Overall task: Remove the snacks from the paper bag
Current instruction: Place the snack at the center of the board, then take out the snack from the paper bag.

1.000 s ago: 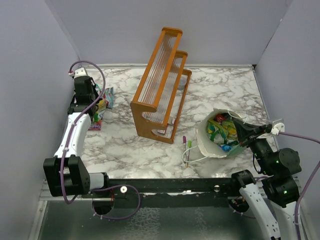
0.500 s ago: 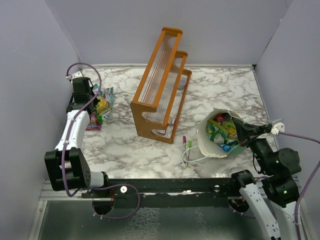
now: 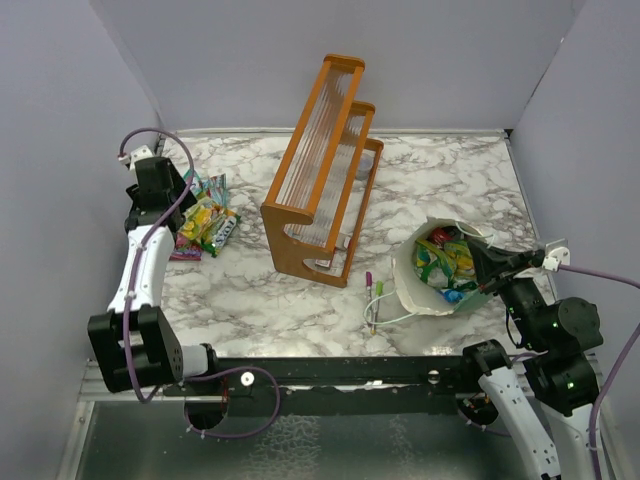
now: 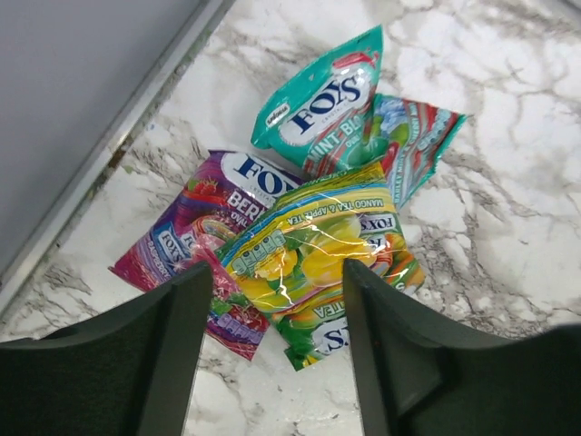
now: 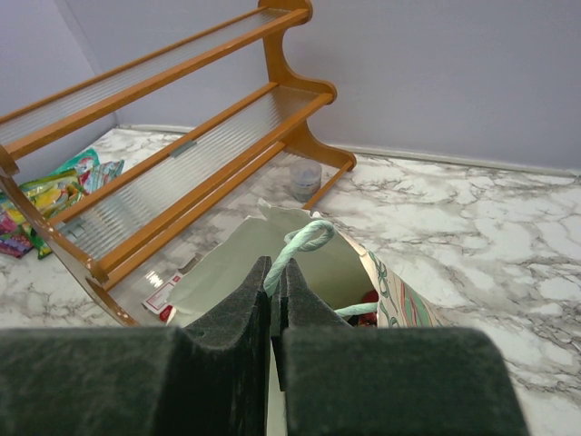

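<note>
Left wrist view: the left claw (image 4: pixel 274 272) hangs spread wide over the pile of taken-out snacks (image 4: pixel 313 250), gripping nothing.
Right claw (image 5: pixel 272 272): pressed together on the mint-green cord handle at the rim of the paper bag (image 3: pixel 405 278), holding its mouth up.
Bag's place: right front of the counter (image 3: pixel 450 170), just beside the marker pens (image 3: pixel 373 288).
Snacks out: five, overlapping at the left rear. They are teal, red-and-teal striped, purple, green-and-orange, and yellow on top.
Snacks in bag (image 3: pixel 445 255): several, too jumbled to count.
Other things: one bag, one orange rack (image 3: pixel 320 170), two pens.
Risk, tearing: a tug on the thin paper rim could rip it or tip the bag.
Risk, reach: the left arm crossing over could knock the rack.
Risk, snag: the loose white cord could drag the pens.
</note>
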Robot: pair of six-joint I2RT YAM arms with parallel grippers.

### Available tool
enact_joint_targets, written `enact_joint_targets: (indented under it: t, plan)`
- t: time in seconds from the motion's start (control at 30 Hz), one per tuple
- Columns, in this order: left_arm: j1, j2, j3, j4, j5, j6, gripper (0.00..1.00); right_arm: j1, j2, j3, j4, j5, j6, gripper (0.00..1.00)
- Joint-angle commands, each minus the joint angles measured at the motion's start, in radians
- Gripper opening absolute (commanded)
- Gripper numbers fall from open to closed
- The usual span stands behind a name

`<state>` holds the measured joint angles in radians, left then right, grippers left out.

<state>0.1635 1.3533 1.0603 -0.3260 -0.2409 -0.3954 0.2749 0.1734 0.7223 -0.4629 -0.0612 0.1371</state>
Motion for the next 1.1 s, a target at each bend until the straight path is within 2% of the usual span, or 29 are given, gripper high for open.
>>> enact_joint_targets:
  t: [0.0, 0.1, 0.27, 0.33, 0.43, 0.5, 0.57, 0.67, 0.83, 0.9, 1.07]
  plan:
    - [0.001, -0.165, -0.059, 0.112, 0.053, -0.011, 0.70, 0.003, -0.011, -0.004, 0.007, 0.002, 0.002, 0.02]
    - [0.001, -0.251, -0.082, 0.116, 0.165, -0.036, 0.77, 0.003, -0.011, -0.006, 0.007, 0.003, -0.001, 0.02]
    - [-0.001, -0.303, 0.003, 0.049, 0.465, -0.168, 0.77, 0.003, -0.006, -0.006, 0.007, 0.007, -0.001, 0.02]
    - [-0.014, -0.311, 0.044, 0.067, 0.585, -0.221, 0.84, 0.003, -0.004, -0.006, 0.009, 0.012, 0.000, 0.02]
    - [-0.050, -0.318, 0.103, 0.082, 0.678, -0.287, 0.93, 0.003, -0.002, -0.006, 0.009, 0.015, 0.001, 0.02]
    - [-0.103, -0.325, 0.127, 0.099, 0.701, -0.321, 0.93, 0.003, 0.000, -0.006, 0.008, 0.015, 0.000, 0.02]
    - [-0.221, -0.330, 0.158, 0.103, 0.670, -0.321, 0.91, 0.003, 0.000, -0.006, 0.007, 0.017, 0.000, 0.02]
    - [-0.435, -0.348, 0.182, 0.139, 0.552, -0.300, 0.91, 0.003, -0.001, -0.006, 0.005, 0.021, 0.001, 0.02]
    - [-0.698, -0.316, 0.140, 0.297, 0.542, -0.305, 0.90, 0.002, -0.005, -0.006, 0.003, 0.024, 0.004, 0.02]
    - [-0.835, -0.279, 0.131, 0.319, 0.496, -0.265, 0.88, 0.002, -0.004, -0.006, 0.002, 0.023, 0.003, 0.02]
    - [-1.200, -0.170, 0.164, 0.329, 0.277, -0.097, 0.86, 0.003, -0.003, -0.006, 0.002, 0.021, 0.002, 0.02]
